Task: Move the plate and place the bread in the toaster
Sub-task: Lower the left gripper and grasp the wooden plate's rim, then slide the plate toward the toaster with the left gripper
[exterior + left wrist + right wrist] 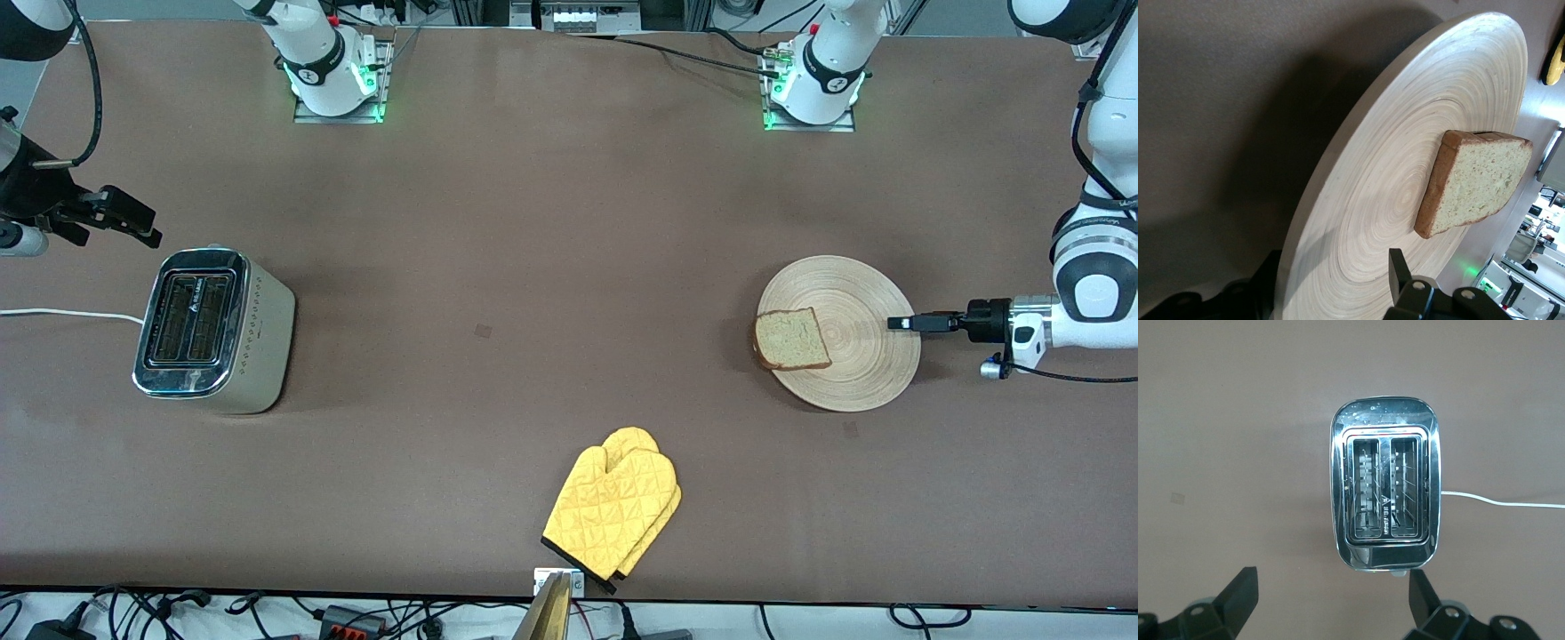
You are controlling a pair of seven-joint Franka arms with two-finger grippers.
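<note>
the plate (853, 373) is lying on the table (533, 267) toward the left arm's end, and the bread (791, 340) is resting flat on it, on the part of the plate toward the toaster and partly overhanging that rim. the toaster (213, 331) is standing well apart, toward the right arm's end, with both slots facing up and empty and its white cord (62, 314) running off the table edge. a yellow oven mitt (613, 508) is lying nearer to the front camera, between the two.

the left gripper (900, 324) is being held at the plate's rim on the side away from the bread; in the left wrist view one finger (1399, 267) is seen above the wood and the other below it, so the rim is being straddled, but whether it is already being pinched cannot be told. the right gripper (133, 227) is waiting spread over the table beside the toaster, with nothing between its fingers.

the plate is being judged stiff, light and smooth, so a firm pinch well onto the rim is probably needed, and it should be kept level or the loose slice may slide. the bread is being judged soft and crushable; it is likely best taken gently by its crust edges.
</note>
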